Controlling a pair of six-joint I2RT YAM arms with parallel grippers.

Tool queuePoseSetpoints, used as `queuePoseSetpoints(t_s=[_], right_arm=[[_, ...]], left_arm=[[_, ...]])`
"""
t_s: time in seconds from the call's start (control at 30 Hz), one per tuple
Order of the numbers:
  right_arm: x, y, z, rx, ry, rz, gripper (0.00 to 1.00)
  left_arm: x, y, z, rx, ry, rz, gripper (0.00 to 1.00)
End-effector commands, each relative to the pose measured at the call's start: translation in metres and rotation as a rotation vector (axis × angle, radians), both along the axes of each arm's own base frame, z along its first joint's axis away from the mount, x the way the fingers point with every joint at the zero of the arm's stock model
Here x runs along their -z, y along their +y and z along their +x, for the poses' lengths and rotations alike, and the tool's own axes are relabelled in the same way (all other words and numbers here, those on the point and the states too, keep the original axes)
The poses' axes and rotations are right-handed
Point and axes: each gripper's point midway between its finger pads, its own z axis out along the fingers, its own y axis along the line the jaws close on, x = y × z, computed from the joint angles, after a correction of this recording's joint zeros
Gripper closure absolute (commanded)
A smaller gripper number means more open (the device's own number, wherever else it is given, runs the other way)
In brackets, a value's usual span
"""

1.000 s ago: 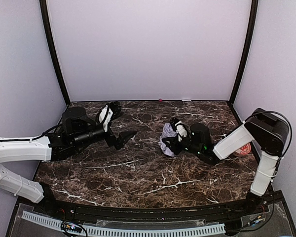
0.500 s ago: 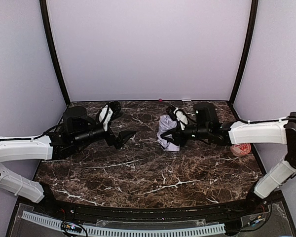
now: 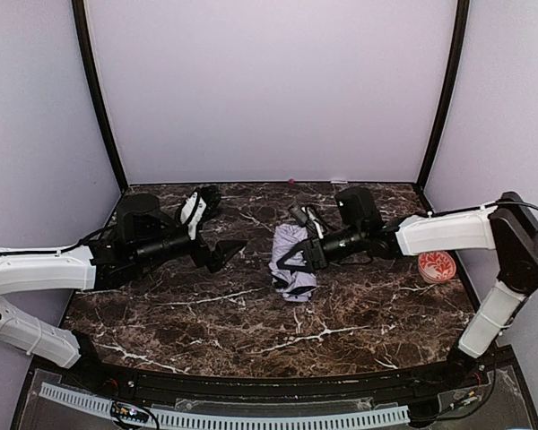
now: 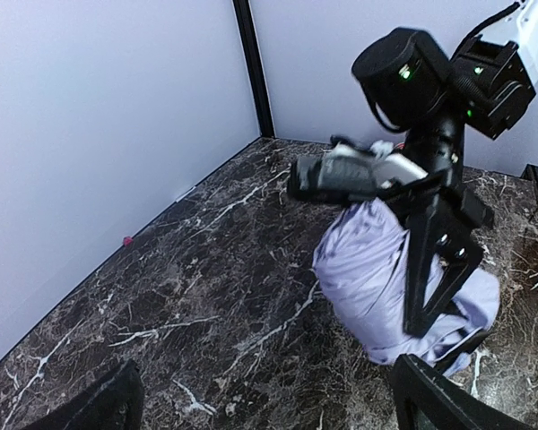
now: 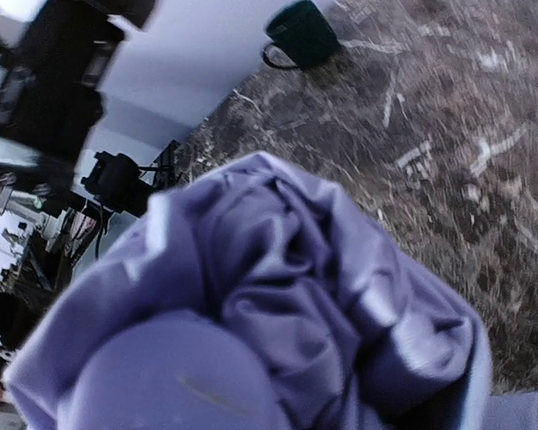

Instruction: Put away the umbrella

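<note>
Two arms face each other across the bench [image 3: 251,331]. From above, the umbrella [image 3: 285,273] is bunched at centre. The right fingers [image 3: 298,258], reaching from three o'clock, pinch its fabric, seemingly to steady it. The left fingers [image 3: 226,251], at nine o'clock, gape wide, apparently ready to take it. Left wrist: the bundle's base is clear of the bench. Right wrist: lavender folds fill the view.

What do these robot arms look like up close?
The left arm and right arm have white boxy limbs, black rounded joints and thin black cables. The left hand and right hand are black, with two angular fingers each. Green lights glow on the right wrist.
</note>
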Motion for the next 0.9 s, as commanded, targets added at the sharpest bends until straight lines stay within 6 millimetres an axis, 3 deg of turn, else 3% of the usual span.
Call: queuePoseSetpoints(t_s=[0.0, 0.13, 0.37, 0.4, 0.47, 0.67, 0.87], right_arm=[[0.021, 0.011, 0.029, 0.096, 0.216, -0.014, 0.58], [0.065, 0.012, 0.053, 0.173, 0.329, -0.107, 0.55], [0.121, -0.009, 0.063, 0.268, 0.454, -0.261, 0.37], [0.123, -0.012, 0.064, 0.277, 0.455, -0.271, 0.28], [0.124, -0.017, 0.066, 0.294, 0.45, -0.289, 0.02], [0.122, -0.046, 0.078, 0.394, 0.399, -0.382, 0.0], [0.097, -0.073, 0.079, 0.483, 0.288, -0.456, 0.0]], left_arm=[[-0.012, 0.002, 0.004, -0.018, 0.002, -0.022, 0.01], [-0.01, 0.005, 0.006, -0.032, 0.011, -0.013, 0.01], [-0.01, 0.008, 0.002, -0.028, 0.008, -0.012, 0.01], [-0.01, 0.009, 0.002, -0.028, 0.005, -0.01, 0.01], [-0.01, 0.009, 0.001, -0.025, 0.004, -0.007, 0.01], [-0.01, 0.006, 0.0, -0.009, 0.003, -0.008, 0.01], [-0.008, 0.007, -0.001, -0.007, 0.005, 0.004, 0.01]])
